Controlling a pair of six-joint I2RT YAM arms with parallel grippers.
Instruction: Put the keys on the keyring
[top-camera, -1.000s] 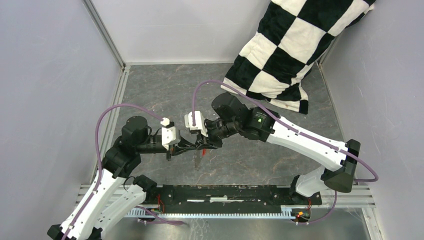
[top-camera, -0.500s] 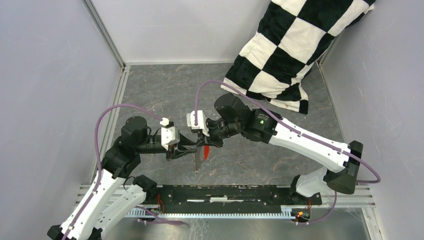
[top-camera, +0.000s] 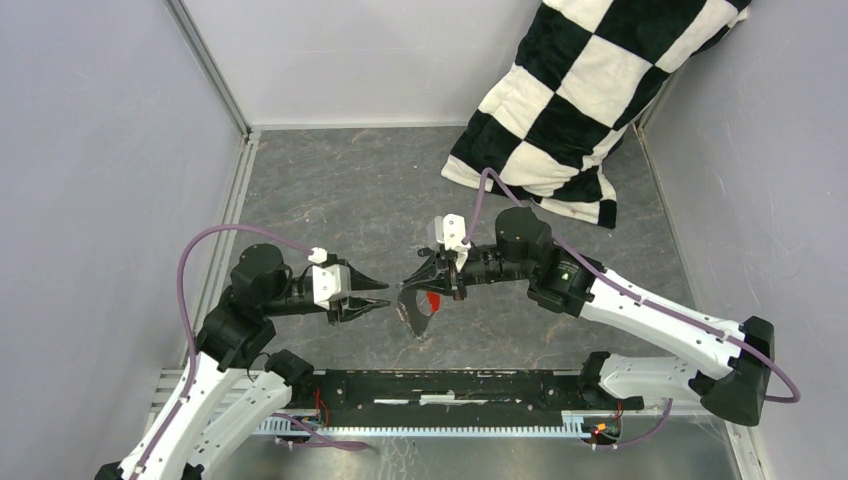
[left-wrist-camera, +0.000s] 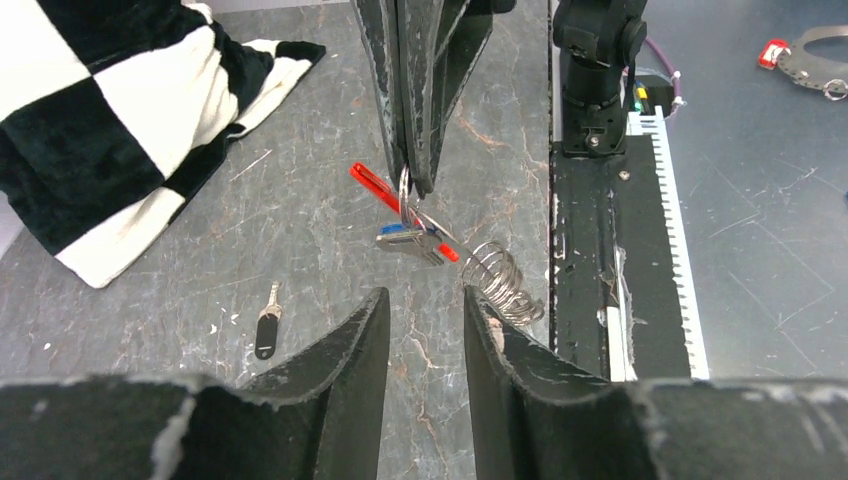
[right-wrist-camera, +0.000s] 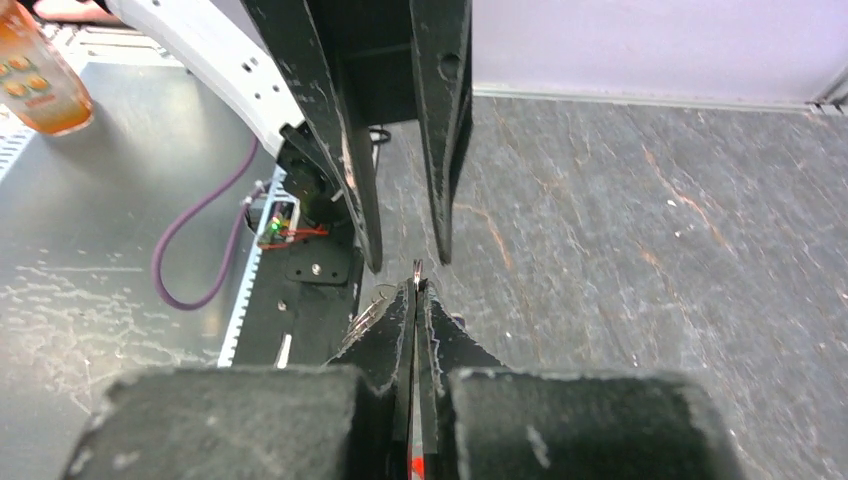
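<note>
- Clamps keyring (left-wrist-camera: 404, 210) in right gripper (left-wrist-camera: 412, 185), fingers clenched on the ring's top edge, clear of the table (left-wrist-camera: 330, 120).
- Lets red tag (left-wrist-camera: 372, 183) slant up-left from the ring in the left wrist view; carries blue key (left-wrist-camera: 400, 234) at the ring's lower end, blade toward the right.
- Shows a wire coil (left-wrist-camera: 500, 285) just right of the blue key; cannot tell whether hung from the ring or lying on the table.
- Holds left gripper (left-wrist-camera: 425, 297) released, fingers apart, empty, near the ring but not touching it.
- Sets both grippers over the table's near middle in the top view, tips pointing at each other.
- Leaves black key (left-wrist-camera: 266, 325) flat on the table, off the ring, left of the left fingers in the left wrist view, apart from both grippers.
- Has checkered cloth (top-camera: 560, 110) bunched in the far right corner.
</note>
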